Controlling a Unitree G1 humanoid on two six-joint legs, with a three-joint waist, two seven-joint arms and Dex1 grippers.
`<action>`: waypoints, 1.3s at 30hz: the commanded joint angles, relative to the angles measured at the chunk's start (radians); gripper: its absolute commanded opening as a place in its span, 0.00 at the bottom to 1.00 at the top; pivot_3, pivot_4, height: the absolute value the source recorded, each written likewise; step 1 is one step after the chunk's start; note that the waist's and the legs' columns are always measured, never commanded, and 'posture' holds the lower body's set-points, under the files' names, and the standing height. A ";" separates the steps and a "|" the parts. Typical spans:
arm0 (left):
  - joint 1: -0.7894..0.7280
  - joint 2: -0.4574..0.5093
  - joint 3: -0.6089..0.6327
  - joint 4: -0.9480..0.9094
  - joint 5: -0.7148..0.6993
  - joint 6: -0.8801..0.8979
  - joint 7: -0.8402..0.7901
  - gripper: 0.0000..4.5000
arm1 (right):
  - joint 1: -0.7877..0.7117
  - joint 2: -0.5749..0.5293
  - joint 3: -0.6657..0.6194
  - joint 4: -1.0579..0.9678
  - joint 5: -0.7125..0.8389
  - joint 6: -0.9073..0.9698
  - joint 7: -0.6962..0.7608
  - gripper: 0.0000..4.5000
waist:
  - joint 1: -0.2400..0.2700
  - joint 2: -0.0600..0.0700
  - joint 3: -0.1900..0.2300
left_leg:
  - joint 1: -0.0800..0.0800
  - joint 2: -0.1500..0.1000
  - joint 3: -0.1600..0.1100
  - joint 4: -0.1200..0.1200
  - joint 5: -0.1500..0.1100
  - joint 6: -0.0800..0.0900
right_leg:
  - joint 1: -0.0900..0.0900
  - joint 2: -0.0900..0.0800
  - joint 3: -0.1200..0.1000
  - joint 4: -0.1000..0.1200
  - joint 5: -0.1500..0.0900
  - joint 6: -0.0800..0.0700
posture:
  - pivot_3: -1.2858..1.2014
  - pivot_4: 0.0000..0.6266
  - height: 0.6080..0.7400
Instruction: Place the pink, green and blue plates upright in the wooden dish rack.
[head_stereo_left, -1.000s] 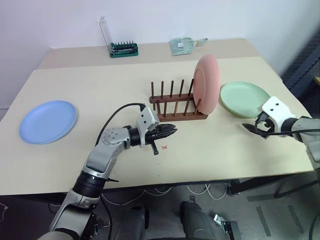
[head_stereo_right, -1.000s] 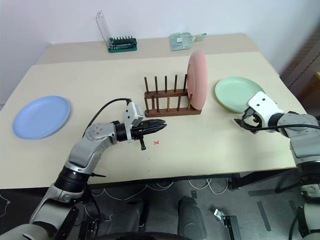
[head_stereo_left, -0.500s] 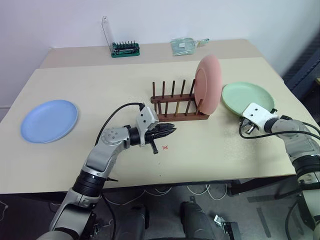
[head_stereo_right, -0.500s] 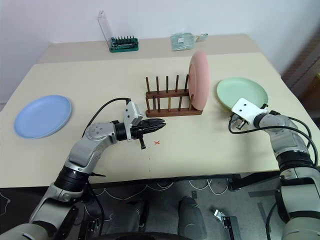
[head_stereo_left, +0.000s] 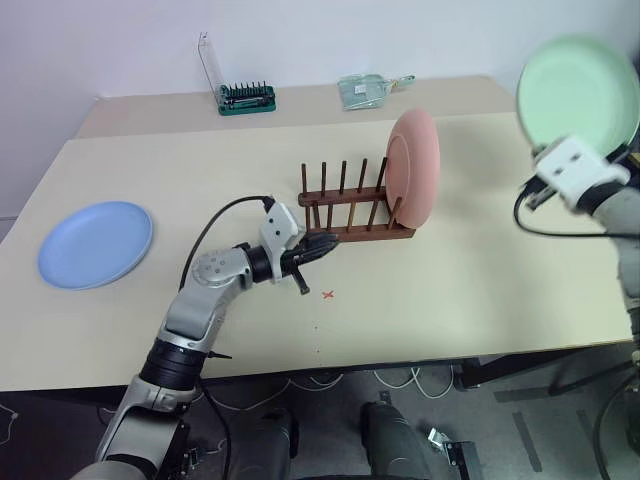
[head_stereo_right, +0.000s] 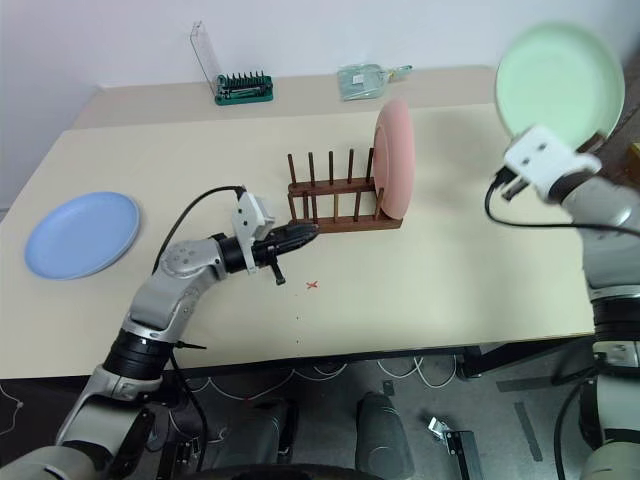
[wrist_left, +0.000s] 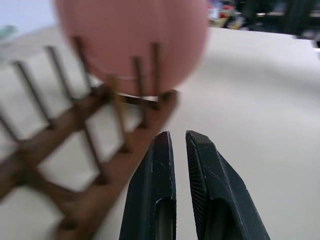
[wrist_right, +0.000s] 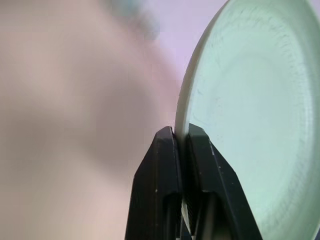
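The right gripper (wrist_right: 181, 137) pinches the rim of the green plate (head_stereo_left: 580, 92) and holds it upright in the air, to the right of the rack (head_stereo_left: 355, 212). The pink plate (head_stereo_left: 414, 166) stands in the rack's right end. The left gripper (wrist_left: 177, 142), fingers nearly together and empty, points at the rack. The blue plate (head_stereo_left: 96, 243) lies flat on the table (head_stereo_left: 470, 280), far left.

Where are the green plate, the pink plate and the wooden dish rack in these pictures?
green plate (head_stereo_left: 577, 88), left eye view, middle of its face.
pink plate (head_stereo_left: 417, 168), left eye view, middle of its upright face.
wooden dish rack (head_stereo_right: 345, 220), right eye view, front base rail.
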 joint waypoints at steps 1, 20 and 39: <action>-0.038 0.024 0.064 0.024 -0.017 -0.021 0.005 0.10 | -0.061 0.003 -0.054 -0.155 0.131 0.084 0.082 0.00 | 0.002 0.000 0.000 | 0.000 0.000 0.000 0.000 0.000 0.000 | 0.000 0.000 0.000 0.000 0.000 0.000 | 0.52 0.24 1.00; 0.013 0.156 0.179 -0.108 -0.168 0.208 -0.020 0.10 | -0.176 0.419 -0.070 -0.635 1.099 0.738 0.032 0.00 | 0.018 -0.001 0.000 | -0.002 0.000 -0.005 0.000 0.000 0.000 | -0.001 -0.001 -0.002 0.001 0.000 0.000 | 0.52 0.24 1.00; 0.106 0.187 0.160 -0.161 -0.189 0.170 -0.087 0.10 | -0.107 0.559 -0.070 -0.409 1.062 0.775 -0.130 0.00 | 0.019 -0.001 0.000 | -0.004 0.000 -0.003 -0.001 0.000 0.000 | -0.006 0.000 -0.002 0.002 0.001 -0.001 | 0.52 0.24 1.00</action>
